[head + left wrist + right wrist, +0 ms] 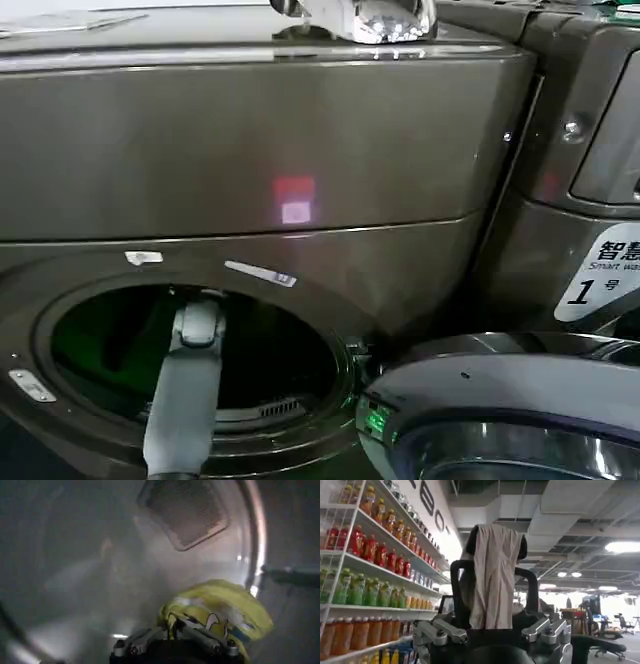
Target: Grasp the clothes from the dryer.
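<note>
Yellow-green clothes (220, 607) inside dryer (300, 150) drum

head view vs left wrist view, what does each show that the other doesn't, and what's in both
Head view alone: the dryer's bronze-grey front with its red light, the round port, the open door, and the left arm reaching through the port.

Left wrist view alone: the left tool against the yellow-green clothes, and a mesh vent on the drum's back wall.

Shared: the drum interior, dark from the head, lit grey from the wrist.
</note>
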Motion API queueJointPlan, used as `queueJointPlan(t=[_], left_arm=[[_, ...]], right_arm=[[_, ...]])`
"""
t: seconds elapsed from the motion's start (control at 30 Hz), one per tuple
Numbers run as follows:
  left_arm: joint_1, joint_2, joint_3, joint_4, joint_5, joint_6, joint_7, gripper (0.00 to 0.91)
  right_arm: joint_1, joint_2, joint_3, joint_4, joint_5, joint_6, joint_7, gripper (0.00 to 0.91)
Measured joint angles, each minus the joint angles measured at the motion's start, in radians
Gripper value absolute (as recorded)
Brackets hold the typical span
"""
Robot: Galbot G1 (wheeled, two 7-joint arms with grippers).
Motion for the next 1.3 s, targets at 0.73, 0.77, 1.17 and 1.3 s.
queueJointPlan(t=[0.73, 0.77, 1.17, 1.3], left_arm=[[0.032, -0.008, 0.013, -0.029, -0.141, 0.072, -0.131, 0.0], [0.034, -0.008, 0.013, -0.029, -0.144, 0.073, -0.132, 0.0], [0.04, -0.003, 0.012, -0.036, -0.153, 0.077, -0.132, 0.0], [0.04, -0.003, 0.012, -0.037, -0.154, 0.077, -0.131, 0.0]], right_arm=[[0.008, 0.009, -0.009, 0.007, -0.009, 0.009, -0.004, 0.907], [0.007, 0.01, -0.009, 0.008, -0.011, 0.009, -0.006, 0.907], [0.012, 0.009, 0.011, 0.016, -0.016, -0.008, -0.005, 0.907], [0.014, 0.007, 0.013, 0.018, -0.018, -0.016, -0.004, 0.907]])
